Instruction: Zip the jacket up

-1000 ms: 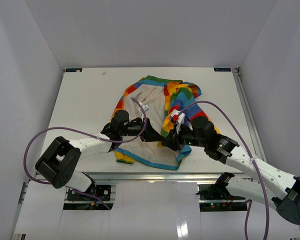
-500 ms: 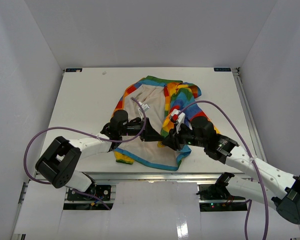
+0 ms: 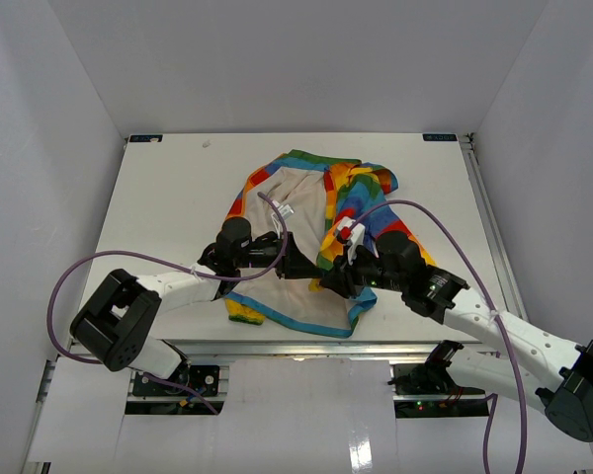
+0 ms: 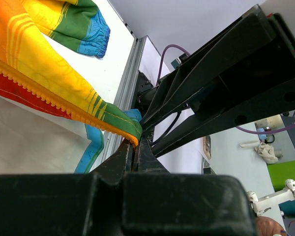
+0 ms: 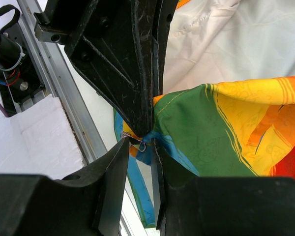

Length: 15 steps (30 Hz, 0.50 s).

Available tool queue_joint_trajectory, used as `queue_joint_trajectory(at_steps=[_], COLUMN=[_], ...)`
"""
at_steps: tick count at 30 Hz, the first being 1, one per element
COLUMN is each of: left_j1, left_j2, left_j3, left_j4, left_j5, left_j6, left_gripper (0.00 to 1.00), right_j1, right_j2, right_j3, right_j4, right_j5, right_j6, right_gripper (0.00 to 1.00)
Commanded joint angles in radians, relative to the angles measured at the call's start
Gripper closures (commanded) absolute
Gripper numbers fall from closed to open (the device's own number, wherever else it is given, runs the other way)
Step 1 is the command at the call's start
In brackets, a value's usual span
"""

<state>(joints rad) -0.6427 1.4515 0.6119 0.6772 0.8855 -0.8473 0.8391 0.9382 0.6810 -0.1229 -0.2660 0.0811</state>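
The left claw (image 4: 133, 149) is clenched on the orange-zippered bottom corner of the small rainbow-striped fabric jacket (image 3: 298, 200), tip to tip with the right claw (image 5: 140, 153) part open around the small metal zipper pull, both arms stretched low and inward over the open, cream-lined garment on the white table (image 3: 168, 188) between white walls.

No legible text, brand or number in any view. Left sticker (image 3: 144, 139) and right sticker (image 3: 440, 137), both blue, at far worktop (image 3: 178, 188) corners: print too small to be read. White piece (image 3: 287, 210) on left arm's wrist: nothing made out.
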Motion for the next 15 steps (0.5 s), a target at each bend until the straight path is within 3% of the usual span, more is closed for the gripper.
queue_joint_trajectory(at_steps=[1, 4, 12, 15], left_j1=[0.009, 0.009, 0.011, 0.012], left_j2=[-0.005, -0.006, 0.0, 0.0], left_j3=[-0.006, -0.006, -0.005, 0.001], left_j4=[0.043, 0.041, 0.024, -0.007], left_j5=[0.026, 0.021, 0.012, -0.004], left_j6=[-0.004, -0.004, 0.008, 0.032], left_gripper=[1.0, 1.0, 1.0, 1.0], right_j1=[0.002, 0.002, 0.005, 0.003], right_j2=[0.004, 0.014, 0.002, -0.002], right_j3=[-0.017, -0.018, -0.013, 0.001], right_j4=[0.043, 0.051, 0.064, 0.059], right_j5=[-0.039, -0.049, -0.053, -0.038], right_j6=[0.016, 0.02, 0.023, 0.022], right_gripper=[0.69, 0.7, 0.9, 0.92])
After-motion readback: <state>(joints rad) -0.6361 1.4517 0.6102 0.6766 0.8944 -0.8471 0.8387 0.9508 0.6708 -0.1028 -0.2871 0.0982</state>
